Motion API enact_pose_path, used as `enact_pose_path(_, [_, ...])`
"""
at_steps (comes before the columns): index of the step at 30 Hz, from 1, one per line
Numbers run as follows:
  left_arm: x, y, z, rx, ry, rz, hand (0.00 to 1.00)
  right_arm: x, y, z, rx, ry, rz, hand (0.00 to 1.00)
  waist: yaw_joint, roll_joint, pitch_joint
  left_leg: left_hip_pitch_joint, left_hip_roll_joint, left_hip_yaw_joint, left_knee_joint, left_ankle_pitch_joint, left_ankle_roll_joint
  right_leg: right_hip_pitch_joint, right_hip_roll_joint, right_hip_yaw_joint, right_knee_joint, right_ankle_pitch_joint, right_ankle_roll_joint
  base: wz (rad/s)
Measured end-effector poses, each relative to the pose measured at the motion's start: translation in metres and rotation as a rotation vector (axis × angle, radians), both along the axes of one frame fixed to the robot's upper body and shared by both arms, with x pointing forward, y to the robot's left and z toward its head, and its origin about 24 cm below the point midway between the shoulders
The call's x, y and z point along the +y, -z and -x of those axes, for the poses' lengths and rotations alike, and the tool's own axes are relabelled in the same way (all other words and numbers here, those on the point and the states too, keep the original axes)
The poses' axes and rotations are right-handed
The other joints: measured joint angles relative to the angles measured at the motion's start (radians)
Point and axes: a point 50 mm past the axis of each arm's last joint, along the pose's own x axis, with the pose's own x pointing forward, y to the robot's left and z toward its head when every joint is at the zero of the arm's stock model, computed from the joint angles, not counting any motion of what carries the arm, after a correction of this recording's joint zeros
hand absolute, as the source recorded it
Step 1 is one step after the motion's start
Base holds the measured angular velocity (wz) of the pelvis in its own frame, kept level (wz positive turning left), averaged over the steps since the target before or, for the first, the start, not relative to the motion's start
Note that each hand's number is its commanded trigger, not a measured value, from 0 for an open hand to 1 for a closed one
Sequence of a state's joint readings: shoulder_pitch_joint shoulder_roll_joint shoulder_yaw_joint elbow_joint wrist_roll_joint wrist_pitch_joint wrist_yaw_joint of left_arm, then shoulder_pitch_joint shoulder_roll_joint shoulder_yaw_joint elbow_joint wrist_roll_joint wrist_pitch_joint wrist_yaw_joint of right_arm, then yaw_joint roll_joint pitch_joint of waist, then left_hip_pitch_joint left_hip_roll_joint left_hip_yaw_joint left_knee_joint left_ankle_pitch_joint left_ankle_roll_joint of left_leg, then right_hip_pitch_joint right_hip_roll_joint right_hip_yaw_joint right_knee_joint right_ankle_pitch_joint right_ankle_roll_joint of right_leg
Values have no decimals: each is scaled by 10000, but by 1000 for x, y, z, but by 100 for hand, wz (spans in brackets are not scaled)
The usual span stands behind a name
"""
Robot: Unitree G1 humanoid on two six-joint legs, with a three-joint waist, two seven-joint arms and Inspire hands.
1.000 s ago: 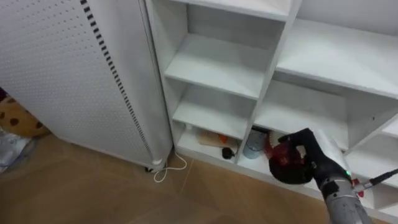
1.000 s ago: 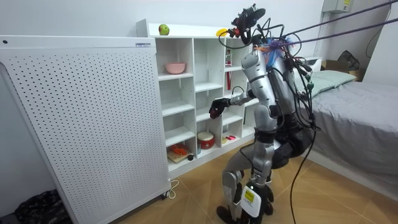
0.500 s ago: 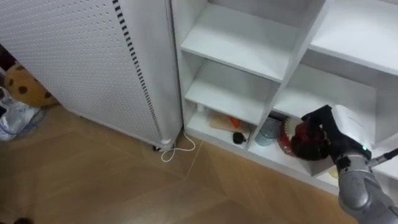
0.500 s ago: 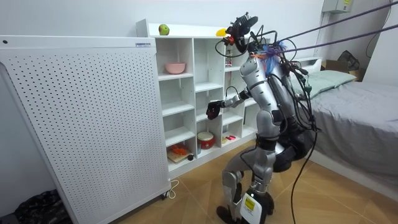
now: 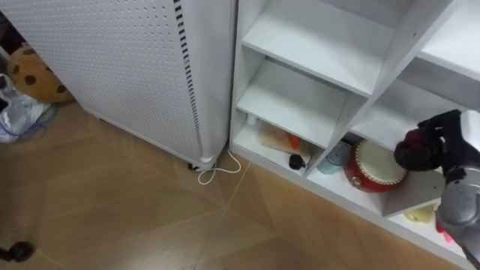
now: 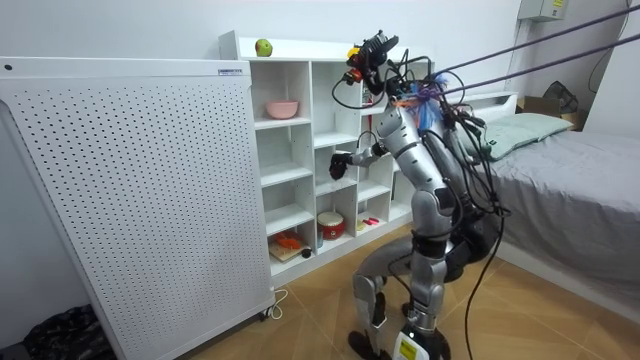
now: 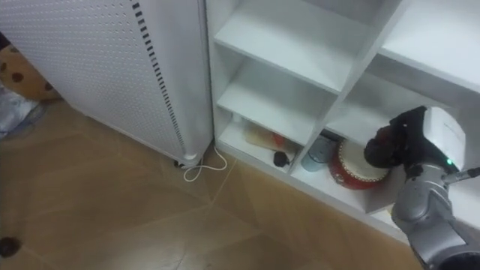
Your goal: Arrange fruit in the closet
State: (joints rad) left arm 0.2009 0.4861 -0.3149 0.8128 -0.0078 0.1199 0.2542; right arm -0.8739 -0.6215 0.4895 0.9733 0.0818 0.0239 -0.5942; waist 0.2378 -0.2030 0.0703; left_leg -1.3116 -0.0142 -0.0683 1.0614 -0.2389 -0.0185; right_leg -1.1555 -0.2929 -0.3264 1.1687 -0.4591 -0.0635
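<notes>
My right hand (image 5: 450, 142) is shut on a dark red fruit (image 5: 414, 150), held in the air in front of the white closet (image 5: 315, 45). It hovers at the height of the lower compartments, just right of a red round drum (image 5: 375, 169) on the bottom shelf. In the room view I stand facing the closet (image 6: 300, 150) with the right hand (image 6: 340, 162) stretched toward its middle column. A green apple (image 6: 263, 47) and a yellow banana (image 6: 356, 52) lie on the closet's top.
A white perforated panel (image 5: 112, 60) stands left of the closet, with a white cable (image 5: 217, 171) on the wooden floor at its foot. The bottom shelf holds a board (image 5: 277, 140) and a grey cup (image 5: 334, 156). A pink bowl (image 6: 282, 108) sits higher up. A bed (image 6: 570, 190) is behind me.
The right hand has risen a little and moved closer to the closet with the fruit. My body has sunk lower and leaned in, and the eye view has shifted with it.
</notes>
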Motion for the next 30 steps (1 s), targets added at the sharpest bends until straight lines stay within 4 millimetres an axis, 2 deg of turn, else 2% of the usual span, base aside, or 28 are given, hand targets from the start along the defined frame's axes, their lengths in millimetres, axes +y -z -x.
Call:
enact_pose_path(2, [2,-1,2,72,-28,-70,0,-7,-1,2,-55,278,104,100,-54,-75,-3,4,9,-8,106,-80,19,48,21,4,15,-15,34,-5])
enact_pose_path(7, [2,-1,1,40,-12,-73,0,-13,2,5,91,747,84,100,-88,-105,-4,46,9,10,201,-141,98,129,35,37,4,5,166,-4])
enact_pose_path(10, [4,-2,1,48,-2,-129,0,-13,5,6,65,879,-270,100,-60,-116,-1,92,13,9,210,-142,100,143,161,146,-16,31,255,0])
enact_pose_path(14, [6,-3,1,76,1,-183,0,-18,12,8,101,1225,-1244,98,13,-116,0,230,10,1,172,-145,101,308,188,118,-88,39,268,0])
enact_pose_path(15, [6,-3,1,87,-5,-187,0,-18,13,9,101,1282,-1395,9,23,-116,1,254,11,-1,152,-144,100,332,200,115,-115,47,276,-5])
enact_pose_path(16, [6,-2,2,111,-25,-198,0,-19,14,9,82,1337,-1648,0,51,-116,1,314,15,-7,96,-141,94,397,238,103,-229,89,279,-7])
enact_pose_path(19, [6,-2,3,107,-41,-281,0,-21,14,10,55,1409,-1795,0,47,-115,1,507,7,-42,-283,-36,45,577,342,69,-640,236,253,-4])
enact_pose_path(21, [7,-3,3,75,-59,-387,0,-22,16,11,125,1458,-1787,0,111,-115,1,753,0,-29,-620,20,8,782,401,76,-990,384,343,-2])
enact_pose_path(27, [15,-6,6,160,-8,-678,0,-26,26,16,364,1684,-1902,0,314,-99,11,1266,35,-152,-1177,44,41,1382,646,-91,-1755,539,354,0])
enact_pose_path(30, [15,-6,7,153,55,-796,0,-26,27,17,337,1812,-1691,0,395,-92,14,1403,30,-145,-1387,67,73,1519,664,-141,-1962,567,352,2])
